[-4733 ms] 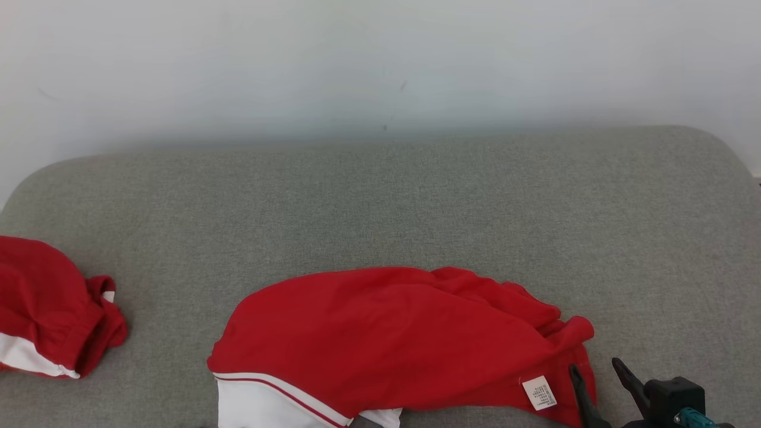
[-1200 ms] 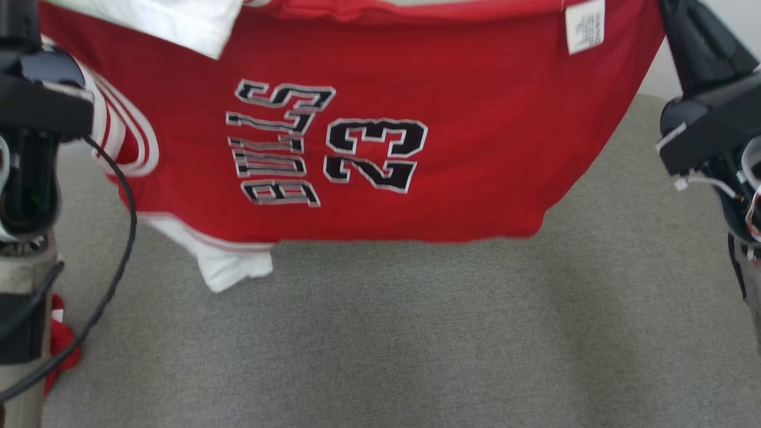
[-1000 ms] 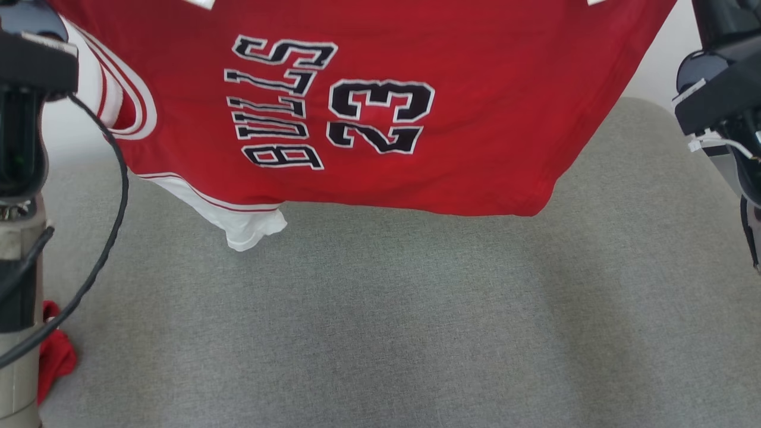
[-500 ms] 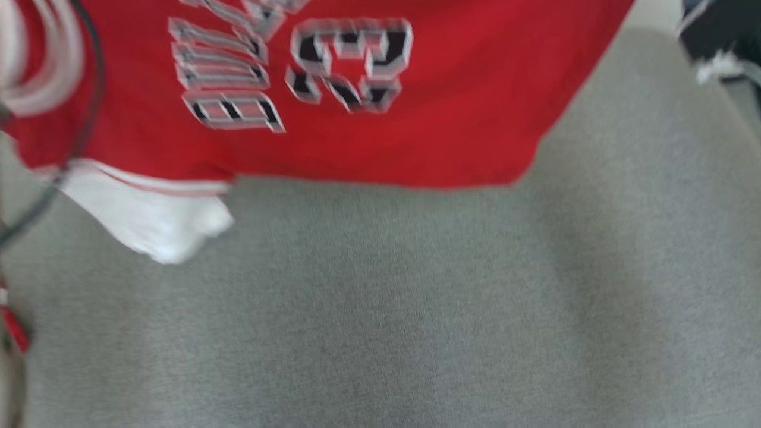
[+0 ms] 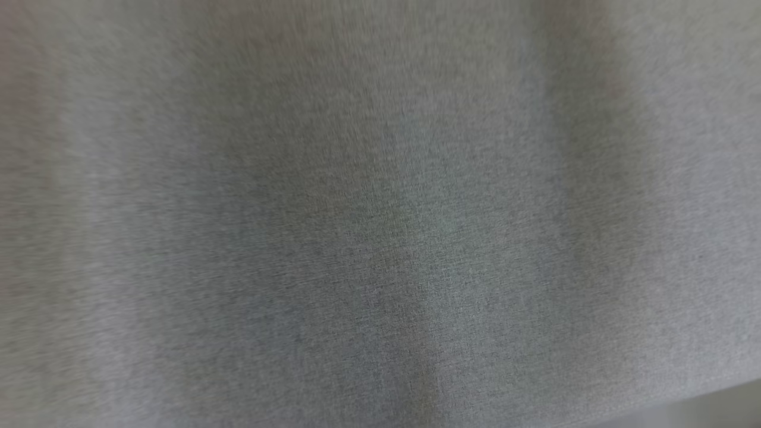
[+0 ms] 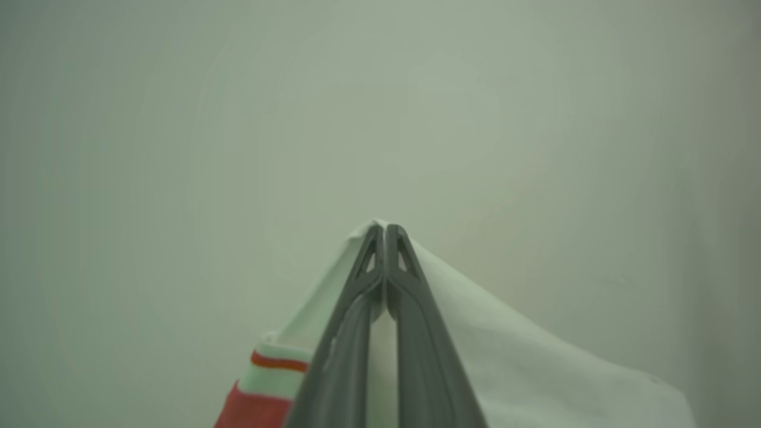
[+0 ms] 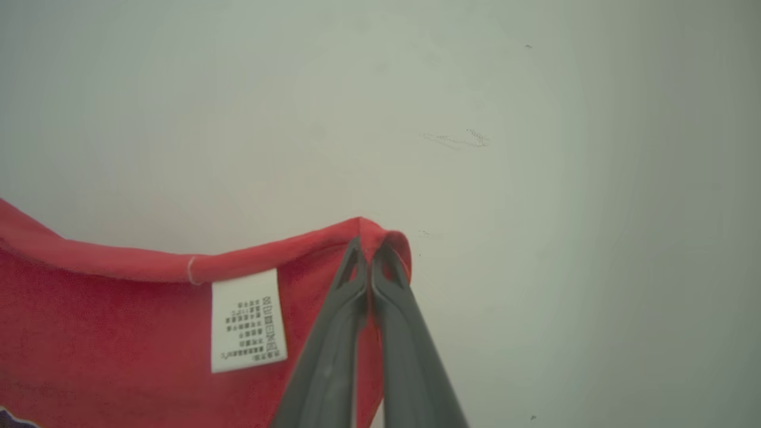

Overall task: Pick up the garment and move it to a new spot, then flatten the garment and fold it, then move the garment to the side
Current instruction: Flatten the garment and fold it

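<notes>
Head view: blurred grey cushion (image 5: 380, 238), too smeared to judge a drop spot. Left wrist view: left pincer (image 6: 385, 230) clamped shut on the white edge of the garment (image 6: 523, 368), red stripe beside it, plain wall (image 6: 380, 89) behind, so cloth hangs in the air. Right wrist view: right pincer (image 7: 367, 245) pinched shut on the folded red hem corner, label (image 7: 248, 320) just beside; adds the red body, which the left barely shows. Probably light, limp, a bit slick; likely to sag between grips. Best gripped at hem corners, pulled taut.
</notes>
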Motion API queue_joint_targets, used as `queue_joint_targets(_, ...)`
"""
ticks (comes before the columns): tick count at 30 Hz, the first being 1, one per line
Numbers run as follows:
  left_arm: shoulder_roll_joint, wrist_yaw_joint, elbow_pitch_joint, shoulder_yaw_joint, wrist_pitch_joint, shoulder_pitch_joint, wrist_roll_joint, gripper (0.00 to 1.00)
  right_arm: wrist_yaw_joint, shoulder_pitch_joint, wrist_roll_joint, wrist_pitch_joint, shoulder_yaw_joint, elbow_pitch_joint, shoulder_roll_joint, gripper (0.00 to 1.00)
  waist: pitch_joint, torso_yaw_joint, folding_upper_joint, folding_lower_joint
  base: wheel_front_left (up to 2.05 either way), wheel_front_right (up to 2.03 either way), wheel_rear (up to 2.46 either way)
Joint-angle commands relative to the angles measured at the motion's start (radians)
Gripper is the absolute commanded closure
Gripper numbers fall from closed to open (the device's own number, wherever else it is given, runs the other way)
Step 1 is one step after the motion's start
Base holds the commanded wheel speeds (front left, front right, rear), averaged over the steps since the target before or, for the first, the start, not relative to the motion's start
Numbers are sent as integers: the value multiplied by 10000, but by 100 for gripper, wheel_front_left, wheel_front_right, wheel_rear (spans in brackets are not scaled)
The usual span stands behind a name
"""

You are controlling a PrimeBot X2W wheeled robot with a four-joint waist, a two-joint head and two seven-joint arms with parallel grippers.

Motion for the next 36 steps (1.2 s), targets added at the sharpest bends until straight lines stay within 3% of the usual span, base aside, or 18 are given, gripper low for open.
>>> queue_joint_targets(1, -57, 60, 52, 89, -423, -266, 114, 100, -22, -385, -613, -509, -264, 195, 221, 100, 1461, -485, -3, -5, 0, 0, 0)
queue_joint_targets(6, -53, 187, -148, 163, -1384, -956, 722, 100, -22, -1217, -2760, -1975, -1308, 654, 1027, 100, 2118, -598, -3, -5, 0, 0, 0)
queue_joint_targets(11, -22, -234, -790, 222, -1554, -449, 1187, 100, -22, -1057, -4641, -2471, -1856, 433, 1318, 100, 2807, -519, -3, -5, 0, 0, 0)
queue_joint_targets(15, 65, -787, -1460, 435, -1562, 1072, 1455, 100, -22, 173, -5250, -2502, -1242, -416, 1207, 100, 2955, -473, -3, -5, 0, 0, 0)
queue_joint_targets(19, 195, -1124, -1804, 481, -1566, 2526, 1170, 100, -22, 1201, -4959, -2508, -695, -989, 943, 100, 2663, -455, -3, -5, 0, 0, 0)
queue_joint_targets(25, 365, -1309, -2479, 574, -1008, 4823, 36, 100, -22, 2695, -3726, -2505, 233, -699, 394, 100, 1824, -327, -3, -5, 0, 0, 0)
queue_joint_targets(32, 57, -1021, -3230, 912, 408, 7110, -1742, 100, -22, 3837, -2129, -1144, 1223, -235, -477, 100, 936, 216, -3, -5, 0, 0, 0)
queue_joint_targets(36, -91, -998, -3294, 993, 717, 8601, -2393, 100, -22, 4605, -1512, -452, 1465, -41, -540, 100, 155, 475, -3, -5, 0, 0, 0)
